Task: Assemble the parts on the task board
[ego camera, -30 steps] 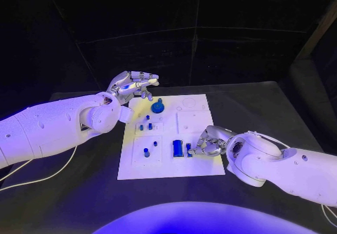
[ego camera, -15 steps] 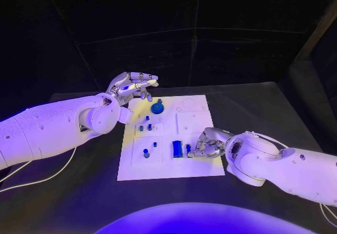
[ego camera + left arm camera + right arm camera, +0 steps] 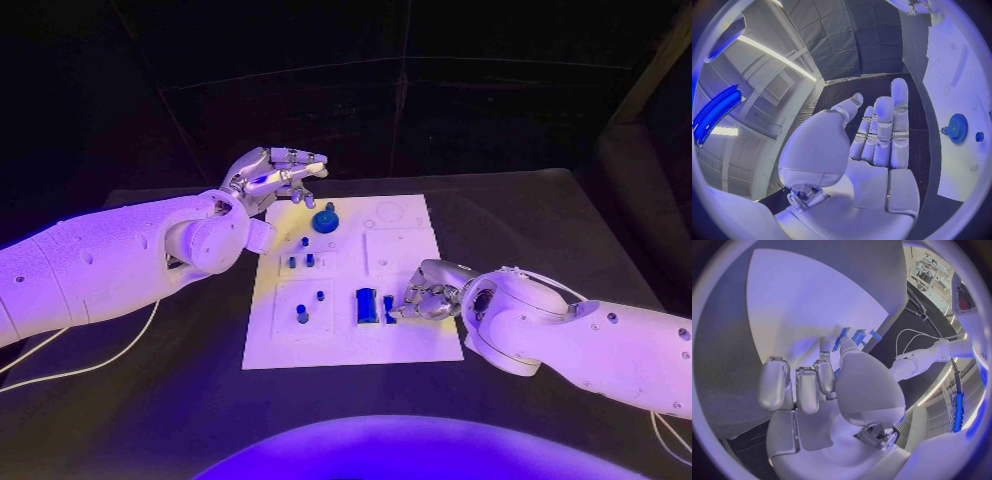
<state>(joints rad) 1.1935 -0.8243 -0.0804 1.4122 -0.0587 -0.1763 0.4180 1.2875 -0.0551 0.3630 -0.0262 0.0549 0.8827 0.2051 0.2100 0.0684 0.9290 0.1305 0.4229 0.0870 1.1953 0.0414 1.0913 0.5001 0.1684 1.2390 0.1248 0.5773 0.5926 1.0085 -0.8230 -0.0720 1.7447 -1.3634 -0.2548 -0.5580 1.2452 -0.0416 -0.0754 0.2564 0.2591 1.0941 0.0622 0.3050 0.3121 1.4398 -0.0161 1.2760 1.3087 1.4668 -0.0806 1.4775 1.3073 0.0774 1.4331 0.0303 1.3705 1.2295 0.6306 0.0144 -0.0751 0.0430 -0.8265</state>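
Observation:
The white task board (image 3: 400, 252) lies mid-table. A blue gear (image 3: 326, 217) stands near its far edge, small blue pegs (image 3: 299, 262) sit below it, and a blue block (image 3: 366, 304) sits in a recess near the front. My right hand (image 3: 427, 292) hovers above the board beside the block, fingers curled, its fingertips near a narrow blue part (image 3: 389, 308). The right wrist view shows the thumb and fingers (image 3: 824, 371) apart, with blue pieces (image 3: 851, 335) beyond the thumb. My left hand (image 3: 274, 176) hovers off the board's far left corner and holds nothing; its fingers (image 3: 882, 130) are stretched out, with the gear (image 3: 957, 128) beside them.
The black table (image 3: 555, 215) stretches round the board on all sides. A white cable (image 3: 90, 364) trails over the table under my left arm. Dark panels close off the back.
My right hand has shifted slightly at the narrow blue part, staying by the blue block. The left hand has stayed in place.

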